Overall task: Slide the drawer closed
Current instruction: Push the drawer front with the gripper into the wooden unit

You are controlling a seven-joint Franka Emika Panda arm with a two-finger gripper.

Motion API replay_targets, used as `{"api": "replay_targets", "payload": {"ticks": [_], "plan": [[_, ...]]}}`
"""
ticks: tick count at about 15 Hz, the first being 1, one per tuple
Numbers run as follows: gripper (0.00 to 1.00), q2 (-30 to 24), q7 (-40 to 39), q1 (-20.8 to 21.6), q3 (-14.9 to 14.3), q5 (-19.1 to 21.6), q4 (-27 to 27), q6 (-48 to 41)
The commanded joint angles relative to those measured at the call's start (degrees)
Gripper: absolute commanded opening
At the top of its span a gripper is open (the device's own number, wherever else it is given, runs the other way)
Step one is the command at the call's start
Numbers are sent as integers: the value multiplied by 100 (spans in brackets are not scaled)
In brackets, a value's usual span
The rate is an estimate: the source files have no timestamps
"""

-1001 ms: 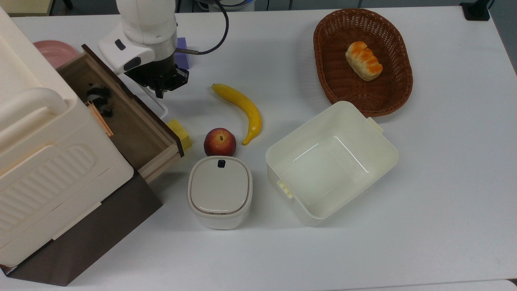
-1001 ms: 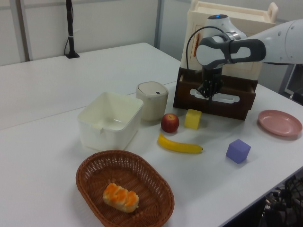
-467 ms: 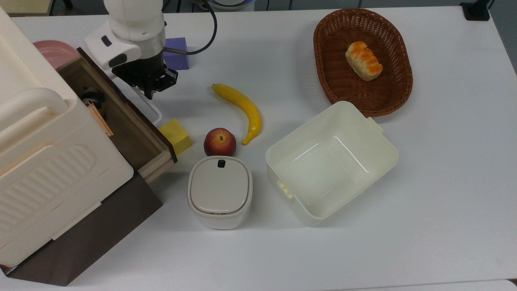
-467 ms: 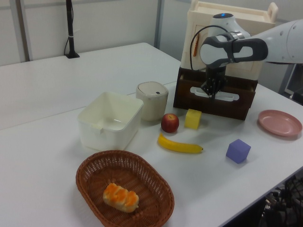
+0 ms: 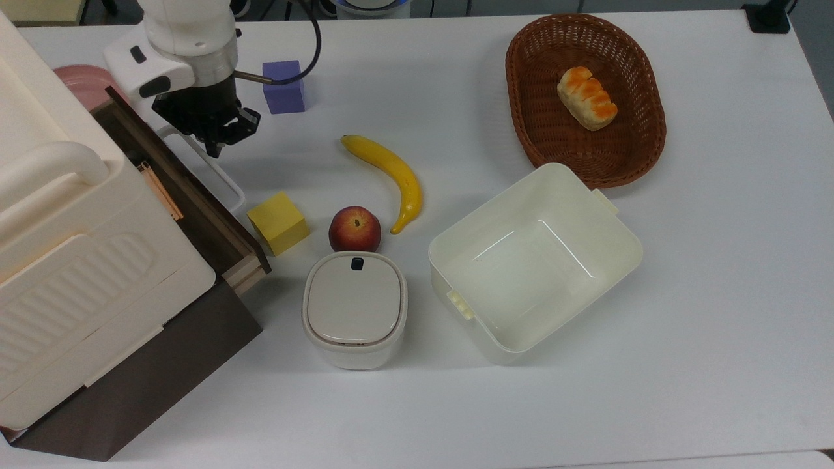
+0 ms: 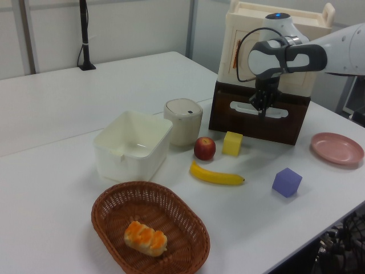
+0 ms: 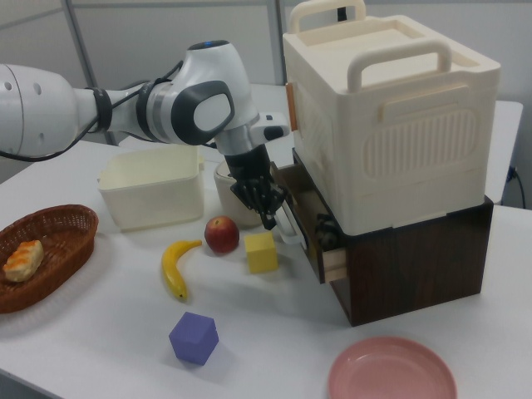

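Note:
The drawer (image 5: pixel 208 205) stands a little way out of the dark brown cabinet (image 5: pixel 163 371); its light-wood side (image 7: pixel 332 262) still shows in the right view. Its dark front panel (image 6: pixel 251 120) carries a white loop handle (image 5: pixel 231 182). My gripper (image 5: pixel 214 148) is shut and points down, with its tips against the handle near the middle of the drawer front. In the left view the gripper (image 6: pixel 264 108) sits right at the panel's upper part. In the right view the gripper (image 7: pixel 268 218) is just left of the drawer (image 7: pixel 309 224).
A cream ribbed box (image 5: pixel 78 280) sits on the cabinet. A yellow cube (image 5: pixel 278 223), an apple (image 5: pixel 354 228), a banana (image 5: pixel 391 176) and a lidded cream container (image 5: pixel 355 309) lie close to the drawer front. Farther off are a purple cube (image 5: pixel 284 87), a cream tub (image 5: pixel 612 247), a basket (image 5: pixel 547 130) and a pink plate (image 7: pixel 391 378).
My gripper has moved toward the top view's left and pushed the drawer well into the cabinet. The yellow cube, earlier partly under the drawer corner, now shows whole.

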Motion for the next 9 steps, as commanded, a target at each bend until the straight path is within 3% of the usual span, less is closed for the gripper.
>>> {"api": "replay_targets", "payload": {"ticks": [1, 9], "plan": [[1, 228, 37, -58, -91, 5, 242, 163], [1, 457, 90, -155, -153, 40, 252, 647]]}}
